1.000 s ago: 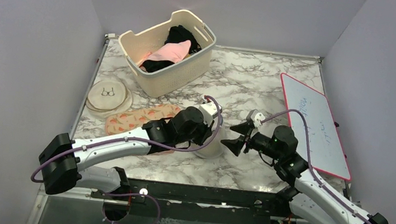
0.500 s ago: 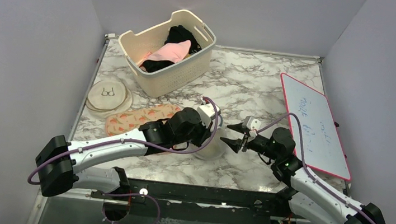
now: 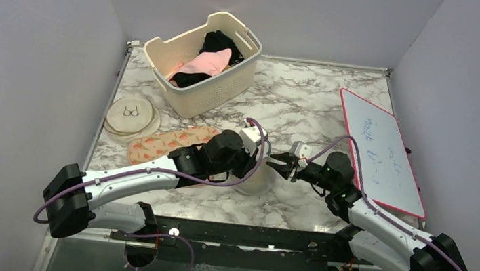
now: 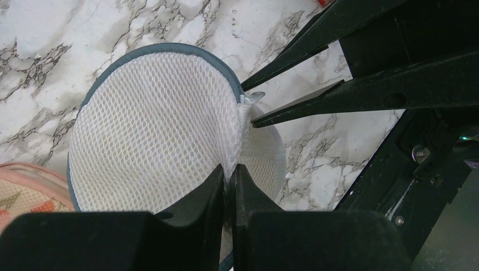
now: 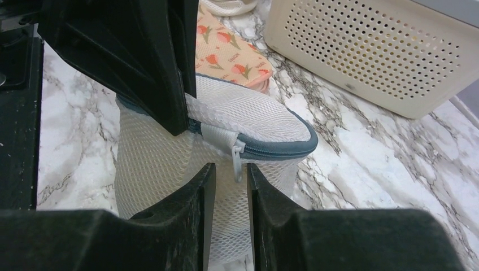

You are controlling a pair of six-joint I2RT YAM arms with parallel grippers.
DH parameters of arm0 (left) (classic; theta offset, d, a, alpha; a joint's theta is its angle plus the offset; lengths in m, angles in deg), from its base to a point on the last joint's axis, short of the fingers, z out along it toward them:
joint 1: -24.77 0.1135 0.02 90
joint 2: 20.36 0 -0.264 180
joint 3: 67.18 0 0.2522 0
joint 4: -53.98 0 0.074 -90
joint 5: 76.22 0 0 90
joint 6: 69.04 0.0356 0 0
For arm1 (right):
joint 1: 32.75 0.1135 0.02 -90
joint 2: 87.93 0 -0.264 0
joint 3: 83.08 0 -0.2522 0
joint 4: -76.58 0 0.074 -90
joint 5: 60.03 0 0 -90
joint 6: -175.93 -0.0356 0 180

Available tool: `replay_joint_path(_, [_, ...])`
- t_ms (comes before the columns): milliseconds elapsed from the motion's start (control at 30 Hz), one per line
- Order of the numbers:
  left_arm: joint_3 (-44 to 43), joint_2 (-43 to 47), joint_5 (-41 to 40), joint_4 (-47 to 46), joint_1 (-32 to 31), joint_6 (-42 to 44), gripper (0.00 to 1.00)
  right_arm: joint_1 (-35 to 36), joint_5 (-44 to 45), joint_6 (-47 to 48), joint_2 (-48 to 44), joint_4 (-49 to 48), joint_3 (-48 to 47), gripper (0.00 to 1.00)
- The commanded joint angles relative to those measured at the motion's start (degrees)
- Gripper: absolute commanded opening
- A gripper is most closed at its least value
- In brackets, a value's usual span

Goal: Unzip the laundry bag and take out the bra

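This is a robotics lab test cell: plain lilac-grey walls (image 3: 28,50) box in a marble-look table (image 3: 303,95), a left arm (image 3: 130,179) and a right arm (image 3: 390,228) rise from a black metal rail (image 3: 246,235), and there's a whiteboard (image 3: 379,151) lying flat beside a laundry basket (image 3: 218,92).

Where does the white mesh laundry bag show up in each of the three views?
Top external: laundry bag at centre, mostly hidden under the left arm.
Left wrist: centre-left, mesh pinched in the left tool.
Right wrist: centre, zip pull in the gap of the right tool.
Shared landmark: the peach patterned pouch beside the bag.
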Motion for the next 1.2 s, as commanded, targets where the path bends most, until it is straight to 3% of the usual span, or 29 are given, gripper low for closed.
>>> replay_joint_path(0, [-0.1, 0.6, 2.3, -1.5, 0.1, 0.1, 0.00, 0.3, -1.1, 0.7, 0.9, -3.1, -1.1, 0.25])
replay_joint_path(333, [-0.7, 0.2, 2.8, -0.4, 0.1, 0.6, 0.00, 0.3, -0.3, 0.9, 0.9, -2.3, -1.7, 0.13])
replay_joint_path(533, [-1.0, 0.3, 2.9, 0.4, 0.1, 1.4, 0.00, 0.3, 0.9, 0.7, 0.2, -0.8, -1.9, 0.12])
replay_joint_path(667, [-1.0, 0.2, 2.8, 0.7, 0.1, 1.5, 0.00, 0.3, 2.4, 0.1, -0.2, 1.2, -2.6, 0.02])
replay_joint_path(833, [-1.0, 0.2, 2.7, 1.0, 0.1, 1.5, 0.00, 0.3, 4.2, -3.9, -0.5, 6.4, -4.9, 0.01])
replay_joint_path(1000, [-0.9, 0.4, 2.5, 1.6, 0.1, 1.5, 0.00, 0.3, 13.5, -14.5, -1.7, 8.6, -5.2, 0.01])
replay_joint_path(1167, [-0.7, 0.6, 2.7, 2.1, 0.1, 1.2, 0.00, 0.2, 25.3, -19.0, -2.7, 11.2, -4.4, 0.01])
